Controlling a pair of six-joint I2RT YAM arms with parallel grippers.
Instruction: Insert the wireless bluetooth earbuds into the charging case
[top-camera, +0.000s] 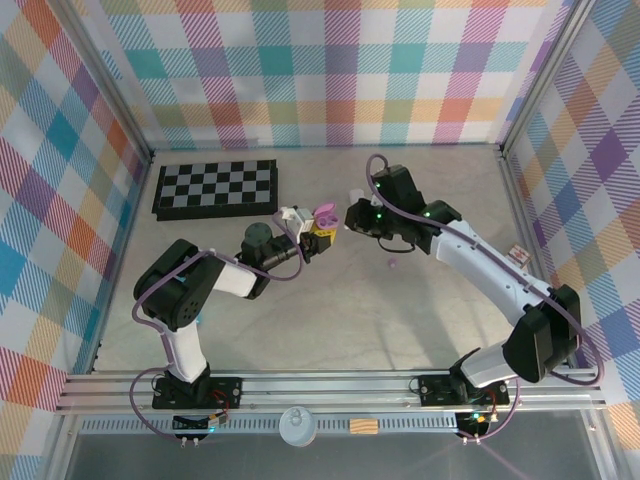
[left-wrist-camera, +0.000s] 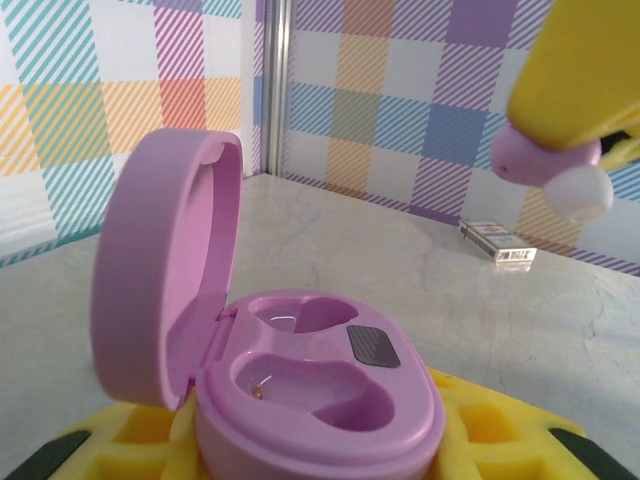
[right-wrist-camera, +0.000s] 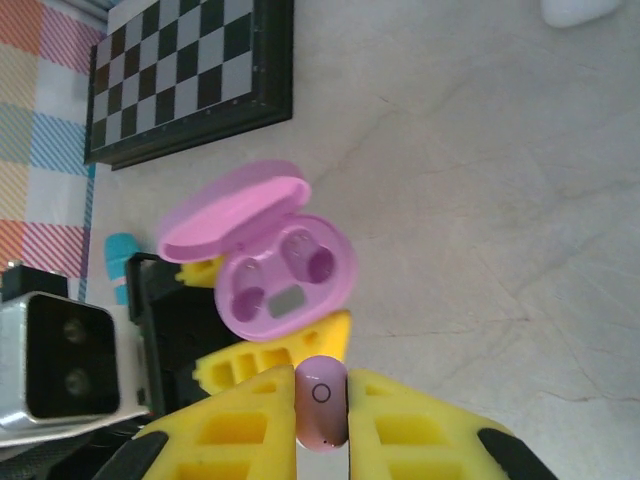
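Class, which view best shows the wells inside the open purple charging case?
The left wrist view: the charging case sits close, lid up, both wells plainly empty. The right wrist view shows the charging case smaller, from above. Top external: the charging case is a tiny purple spot.

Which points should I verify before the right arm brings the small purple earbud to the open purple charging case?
1. Lid of the purple pebble-shaped plastic charging case stands open: ok.
2. Both sockets are empty: ok.
3. Left gripper is shut on the case: ok.
4. Right gripper is shut on the small purple earbud: ok.
5. Earbud is over a socket: not ok; it is apart from the case, off to one side.
6. Earbud is turned to fit the socket: cannot tell.
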